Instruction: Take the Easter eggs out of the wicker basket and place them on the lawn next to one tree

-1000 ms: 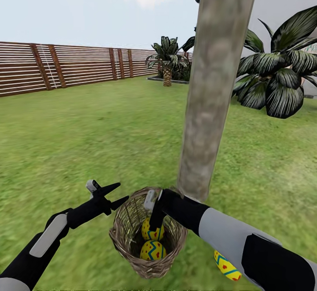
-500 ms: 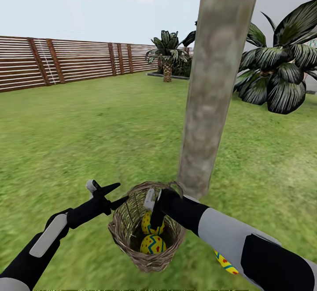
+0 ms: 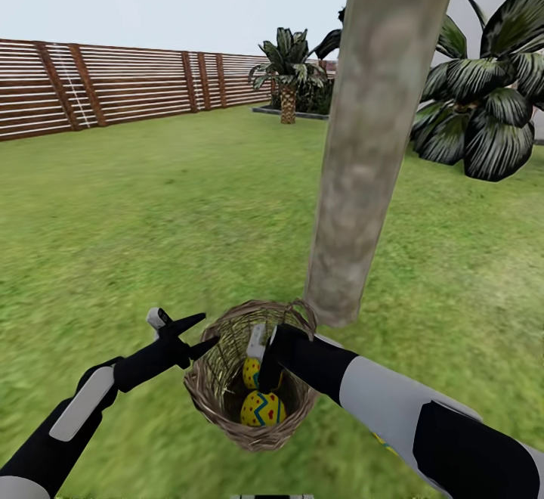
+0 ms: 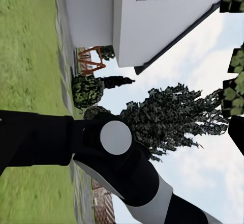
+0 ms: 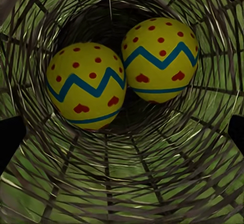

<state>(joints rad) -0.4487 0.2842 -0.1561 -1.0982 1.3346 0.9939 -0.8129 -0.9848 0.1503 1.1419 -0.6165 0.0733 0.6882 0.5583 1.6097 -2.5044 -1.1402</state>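
Two Easter eggs (image 5: 86,85) (image 5: 160,59) lie touching at the bottom of the wicker basket (image 3: 202,397), which stands on the lawn (image 3: 151,219) just beside the tree (image 3: 370,151) trunk. The right gripper (image 3: 261,355) reaches down inside the rim with its fingers spread and empty above the eggs; I judge it should settle on one egg alone, centre it between the fingers and clear the weave before closing. The left gripper (image 3: 193,336) hovers open and empty just outside the basket's rim.
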